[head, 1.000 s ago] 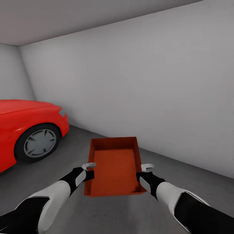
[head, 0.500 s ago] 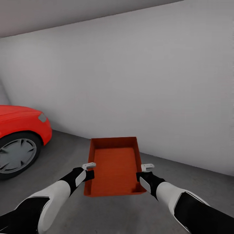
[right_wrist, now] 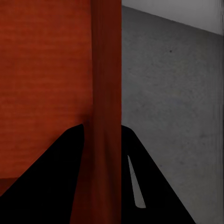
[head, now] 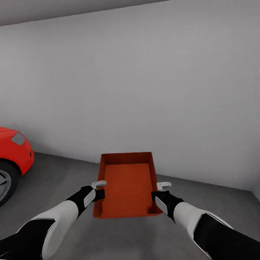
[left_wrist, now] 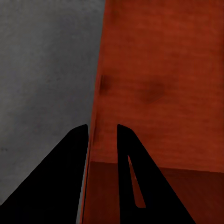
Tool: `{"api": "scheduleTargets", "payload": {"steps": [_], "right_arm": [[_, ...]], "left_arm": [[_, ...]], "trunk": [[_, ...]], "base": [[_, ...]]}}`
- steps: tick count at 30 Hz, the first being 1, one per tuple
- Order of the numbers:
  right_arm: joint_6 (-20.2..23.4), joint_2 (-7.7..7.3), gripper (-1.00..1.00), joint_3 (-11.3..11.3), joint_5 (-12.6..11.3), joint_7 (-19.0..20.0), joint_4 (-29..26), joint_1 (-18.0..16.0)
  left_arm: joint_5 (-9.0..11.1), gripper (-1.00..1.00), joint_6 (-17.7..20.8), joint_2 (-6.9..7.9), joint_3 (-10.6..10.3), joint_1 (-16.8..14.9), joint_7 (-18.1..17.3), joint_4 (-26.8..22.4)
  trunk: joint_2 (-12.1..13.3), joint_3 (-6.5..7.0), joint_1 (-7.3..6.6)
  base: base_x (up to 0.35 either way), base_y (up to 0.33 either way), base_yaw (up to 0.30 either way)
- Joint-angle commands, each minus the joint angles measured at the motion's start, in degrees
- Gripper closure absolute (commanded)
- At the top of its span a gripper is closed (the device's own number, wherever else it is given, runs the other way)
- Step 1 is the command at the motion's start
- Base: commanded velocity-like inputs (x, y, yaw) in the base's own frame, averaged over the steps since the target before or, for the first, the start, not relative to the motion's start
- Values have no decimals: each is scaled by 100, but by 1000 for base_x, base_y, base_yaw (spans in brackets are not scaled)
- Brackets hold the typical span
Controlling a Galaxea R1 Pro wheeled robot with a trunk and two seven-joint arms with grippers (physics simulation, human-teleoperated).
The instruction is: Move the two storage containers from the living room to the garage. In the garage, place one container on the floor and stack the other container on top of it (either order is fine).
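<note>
I carry one orange-red storage container [head: 127,182] in front of me, held above the dark grey concrete floor [head: 57,173] of the garage. My left gripper [head: 98,190] is shut on its left wall, and the wrist view shows the fingers [left_wrist: 70,158] straddling the container wall [left_wrist: 95,126]. My right gripper [head: 160,191] is shut on the right wall, whose rim [right_wrist: 106,93] runs between the dark fingers [right_wrist: 60,168]. The container is empty inside. The second container is out of view.
A plain white wall [head: 144,90] stands close ahead. The front corner of a red car [head: 14,150] with its wheel [head: 3,186] shows at the left edge. Bare grey floor lies below and to the right.
The whole view has swung to the right: the red car has slid toward the left edge and the wall fills more of the picture. The container and both grippers keep their places relative to me.
</note>
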Motion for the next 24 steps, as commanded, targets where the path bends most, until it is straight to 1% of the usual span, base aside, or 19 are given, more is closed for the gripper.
{"api": "scheduleTargets", "payload": {"steps": [1,16,19,24], "right_arm": [[35,60,100,85,-80,-18,-14,-3],[40,60,100,85,-80,-18,-14,-3],[43,60,100,85,-80,-18,-14,-3],[42,60,100,85,-80,-18,-14,-3]], "left_arm": [[-95,100,39,-2,64,-1,56,-24],[-96,100,39,-2,64,-1,56,-24],[-95,100,39,-2,64,-1,56,-27],[-95,100,39,-2,64,-1,56,-27]], "trunk": [[-9,-8,6],[-9,-8,6],[-9,-8,6],[-9,-8,6]], "base": [[318,0,-253],[318,0,-253],[175,0,-253],[36,0,-253]]}}
